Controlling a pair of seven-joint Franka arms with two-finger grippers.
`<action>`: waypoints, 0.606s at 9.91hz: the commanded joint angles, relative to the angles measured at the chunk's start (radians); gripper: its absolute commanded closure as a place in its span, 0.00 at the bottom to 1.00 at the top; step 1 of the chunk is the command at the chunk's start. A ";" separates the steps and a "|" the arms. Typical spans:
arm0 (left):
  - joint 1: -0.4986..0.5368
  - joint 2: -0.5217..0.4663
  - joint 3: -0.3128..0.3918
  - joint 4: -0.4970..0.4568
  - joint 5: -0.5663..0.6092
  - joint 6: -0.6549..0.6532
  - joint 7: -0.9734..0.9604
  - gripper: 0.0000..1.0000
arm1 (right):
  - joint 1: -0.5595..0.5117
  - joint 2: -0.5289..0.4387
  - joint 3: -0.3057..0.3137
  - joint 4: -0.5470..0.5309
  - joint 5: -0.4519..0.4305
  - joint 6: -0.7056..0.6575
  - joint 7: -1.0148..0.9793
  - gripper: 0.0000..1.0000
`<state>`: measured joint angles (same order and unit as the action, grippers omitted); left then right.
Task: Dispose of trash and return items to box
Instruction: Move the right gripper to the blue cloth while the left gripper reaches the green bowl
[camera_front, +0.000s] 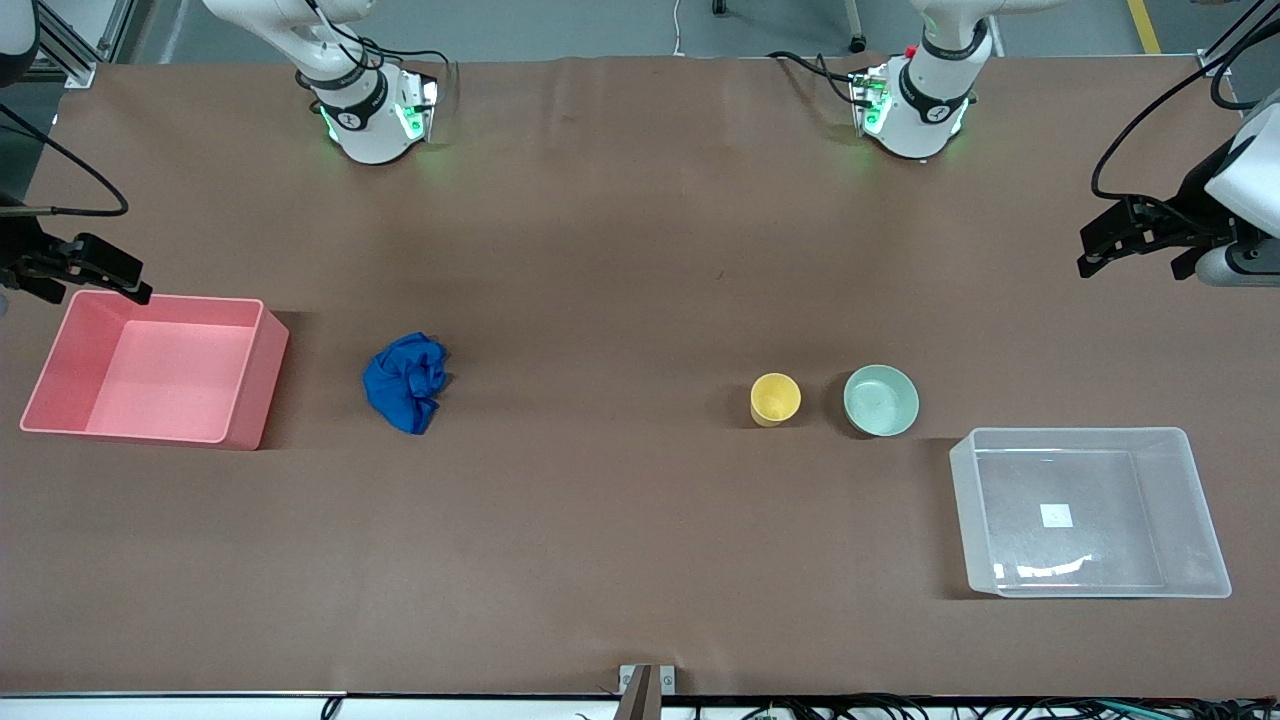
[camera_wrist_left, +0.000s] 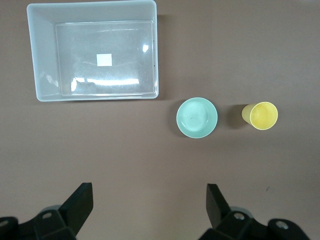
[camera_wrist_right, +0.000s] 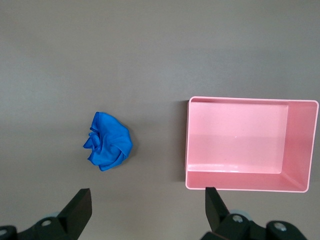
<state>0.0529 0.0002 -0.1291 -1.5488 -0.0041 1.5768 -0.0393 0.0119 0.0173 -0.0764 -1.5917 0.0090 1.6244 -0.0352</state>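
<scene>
On your brown paper-covered tabletop (camera_front: 640, 250) the crumpled royal-blue fabric wad (camera_front: 406, 381) lies toward the right arm's end, just beside the opaque pink rectangular bin (camera_front: 255, 370) but not touching it. Toward the left arm's end you have the small yellow plastic cup (camera_front: 775, 398) standing upright, mouth up, with the shallow mint-green bowl (camera_front: 881, 400) close beside it, a narrow gap between them. The large clear plastic tub (camera_front: 1195, 480), a white sticker on its base, sits nearer the front camera than the bowl and closer to the table's end; it holds nothing.

Your left tool (camera_front: 1110, 243) hangs with its fingers spread wide and empty, up over the tabletop at the left arm's end. In its wrist view the tub (camera_wrist_left: 42, 55), bowl (camera_wrist_left: 197, 117) and cup (camera_wrist_left: 260, 115) all show. Your right tool (camera_front: 95, 275) hangs wide open and empty too, over the farther edge of the pink bin.
</scene>
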 joint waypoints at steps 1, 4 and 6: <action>0.005 0.021 -0.003 0.001 0.010 -0.023 -0.001 0.00 | -0.010 -0.004 0.007 -0.001 0.011 0.002 -0.006 0.00; 0.001 0.063 0.003 0.024 0.033 -0.023 0.007 0.00 | -0.013 -0.005 0.007 -0.002 0.011 0.002 -0.006 0.00; 0.005 0.131 0.002 0.006 0.032 -0.014 -0.005 0.00 | -0.010 -0.002 0.007 -0.004 0.011 0.005 -0.006 0.00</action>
<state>0.0565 0.0549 -0.1235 -1.5411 0.0120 1.5703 -0.0389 0.0119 0.0174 -0.0763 -1.5918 0.0090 1.6246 -0.0352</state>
